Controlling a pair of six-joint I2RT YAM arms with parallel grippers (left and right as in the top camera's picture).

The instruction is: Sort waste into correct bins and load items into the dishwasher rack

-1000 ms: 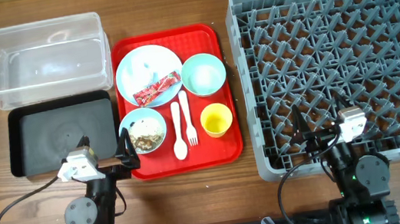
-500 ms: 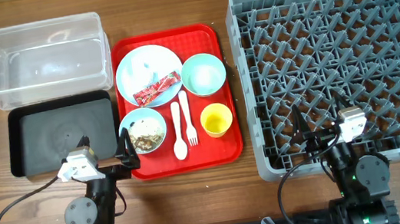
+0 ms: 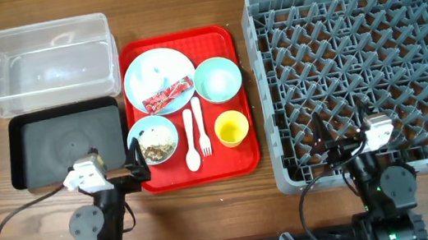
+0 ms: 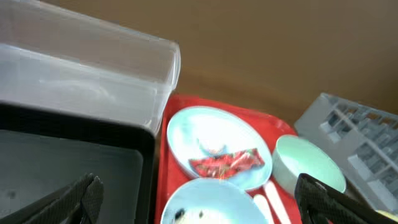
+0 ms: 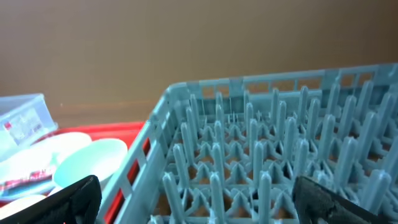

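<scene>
On the red serving tray (image 3: 244, 161) lie a light blue plate (image 3: 151, 68) with the red wrapper (image 3: 168, 95) on it, a mint bowl (image 3: 218, 79), a light blue bowl (image 3: 139, 132) with food scraps (image 3: 156, 145), a yellow cup (image 3: 231, 128), a white spoon (image 3: 191, 144) and a fork (image 3: 201, 131). I cannot make out the tissue. My left gripper (image 4: 199, 202) is open and empty, just short of the scrap bowl (image 4: 208, 202). My right gripper (image 5: 199, 202) is open and empty over the grey rack's (image 3: 361, 76) near edge.
The clear tub (image 3: 45, 63) stands at the back left, with the black tray (image 3: 64, 144) in front of it. Both are left of the red tray. The rack (image 5: 267, 155) fills the right side. Bare wood lies along the front edge.
My left arm has shifted very slightly. Nothing else has moved.
</scene>
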